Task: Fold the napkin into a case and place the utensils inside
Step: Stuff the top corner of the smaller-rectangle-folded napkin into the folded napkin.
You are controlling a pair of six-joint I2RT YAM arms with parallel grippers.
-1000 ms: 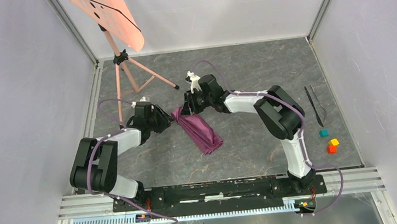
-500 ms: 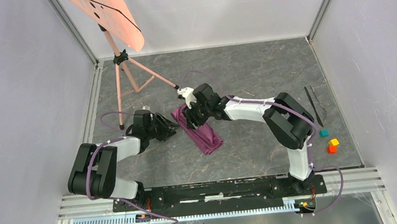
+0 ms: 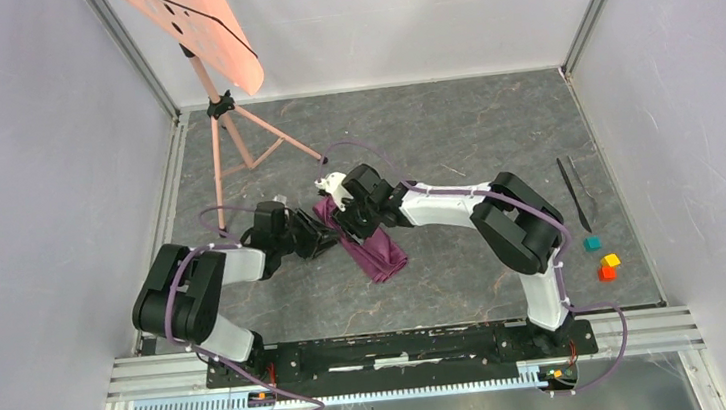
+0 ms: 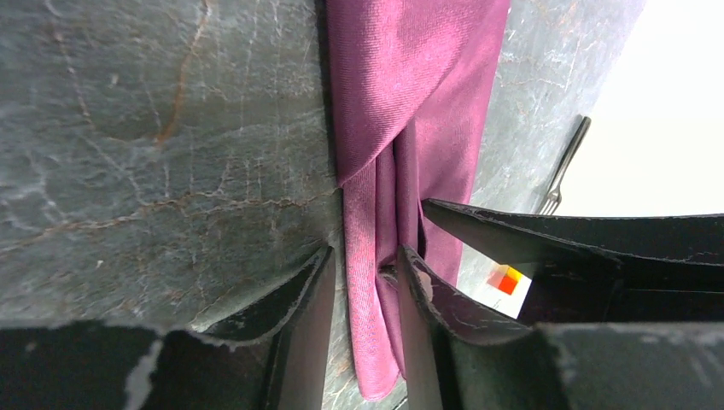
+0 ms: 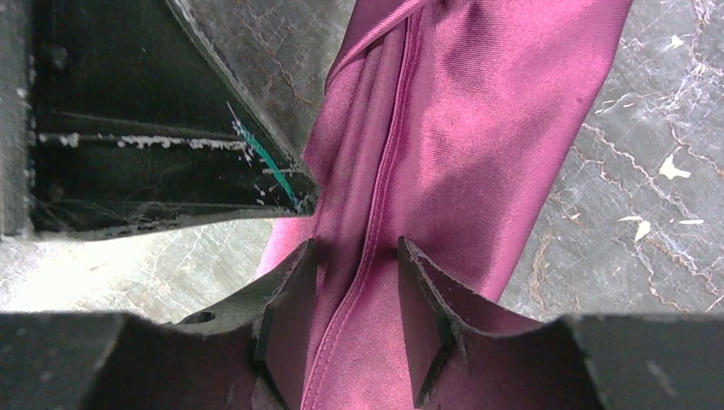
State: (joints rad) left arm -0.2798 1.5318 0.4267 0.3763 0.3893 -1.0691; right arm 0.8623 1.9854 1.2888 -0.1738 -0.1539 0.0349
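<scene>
A plum-maroon napkin [image 3: 373, 244], folded into a long narrow strip, lies a little left of the middle of a grey stone-patterned worktop [image 3: 453, 136]. It runs slantwise from far left to near right.

Both hands crowd its far-left end. The right hand [image 3: 349, 221] comes in from the right, and its wrist view shows narrow fingers standing part open over a raised ridge of the shiny cloth. The left hand [image 3: 325, 237] comes in from the left. Its fingers are also narrow and stand either side of the layered end of the strip. A dark line sits between one finger and the cloth, so whether it truly grips cannot be told.

The two metal utensils [image 3: 576, 194], one of them a fork [image 4: 563, 171], lie side by side near the right edge, well apart from the napkin. Three small cubes, teal [image 3: 592, 242], yellow [image 3: 612, 260] and orange [image 3: 606, 273], sit just nearer than them. A peach-coloured stand [image 3: 219, 108] occupies the far left corner.

Likely risks:
- The hands are almost touching, so a small sideways move could knock finger against finger.
- If they pull in different directions, the layers could slide apart and the folds come undone.
- The cloth looks slick, so a light pinch may slip off the ridge.
- A pocket pressed flat would leave no opening for the utensils.
- The utensils lie thin and flat on the stone, which probably makes them hard to pick up, and a reach for them could nudge the cubes.
</scene>
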